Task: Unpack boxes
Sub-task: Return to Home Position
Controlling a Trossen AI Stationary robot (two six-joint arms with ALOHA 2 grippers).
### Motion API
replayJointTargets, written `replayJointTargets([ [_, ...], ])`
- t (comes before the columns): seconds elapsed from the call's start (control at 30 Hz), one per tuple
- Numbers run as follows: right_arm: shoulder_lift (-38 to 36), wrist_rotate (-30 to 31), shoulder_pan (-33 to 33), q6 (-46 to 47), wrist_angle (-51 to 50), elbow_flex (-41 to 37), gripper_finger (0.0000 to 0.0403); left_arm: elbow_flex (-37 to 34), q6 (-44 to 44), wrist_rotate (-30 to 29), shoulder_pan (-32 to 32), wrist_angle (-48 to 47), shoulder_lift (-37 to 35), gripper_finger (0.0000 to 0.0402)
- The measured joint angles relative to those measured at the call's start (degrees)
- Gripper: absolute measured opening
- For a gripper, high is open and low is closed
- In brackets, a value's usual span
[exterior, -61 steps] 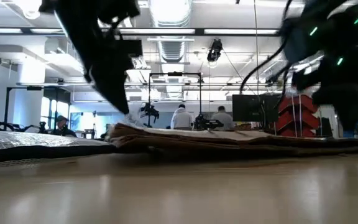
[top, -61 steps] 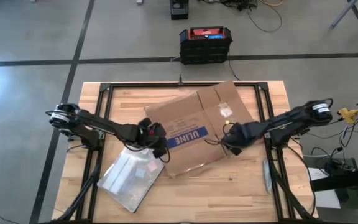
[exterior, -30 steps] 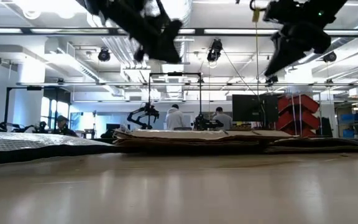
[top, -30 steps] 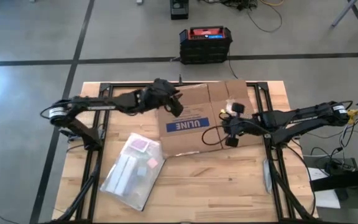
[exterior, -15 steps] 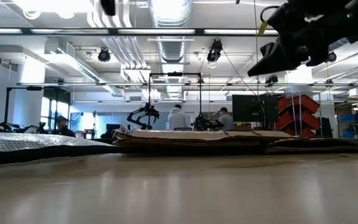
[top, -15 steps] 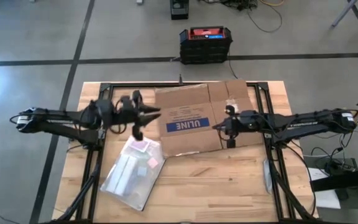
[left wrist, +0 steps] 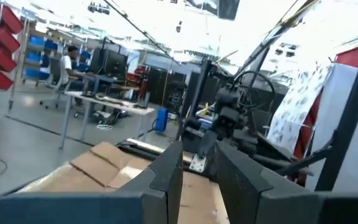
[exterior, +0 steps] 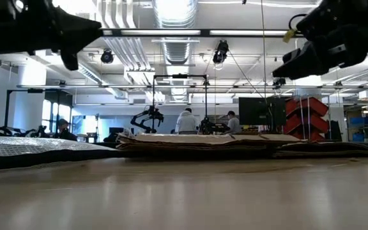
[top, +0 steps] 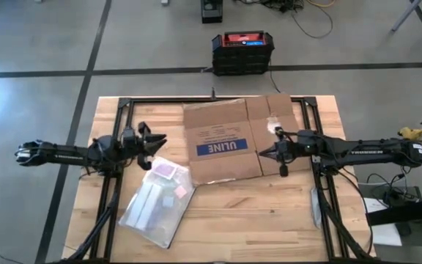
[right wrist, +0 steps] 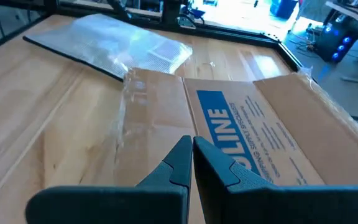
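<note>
One flat cardboard box on wooden table, left gripper narrowly parted, right gripper closed, workshop behind

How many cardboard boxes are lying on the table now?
1: the flattened cardboard box lies at the far middle of the table, beside the clear plastic bag. No other shows; none seems hidden.

The box has swung from skewed to square and lies flat. My left fingers have come off its left corner, lifted, and drawn back clear of its left edge. My right fingers have lifted off it and now hang above its right side.
</note>
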Motion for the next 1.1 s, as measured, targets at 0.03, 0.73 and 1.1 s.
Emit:
replayJointTargets([
  [0.03,-1.49,0.01,0.00,0.32,-0.08,-1.02,0.0000,-1.25,0.06,0.02,0.02,0.06,-2.47,0.0078],
  [0.73,-37.36,-11.69,-0.13,9.69,-3.21,-14.13,0.0000,-3.80,4.70,18.32,-0.05,-24.87,-25.42,0.0078],
  [1.1,-36.53,-10.73,0.37,1.35,-2.80,-14.22,0.0000,-3.80,4.69,16.12,-0.07,-27.57,-21.07,0.0077],
])
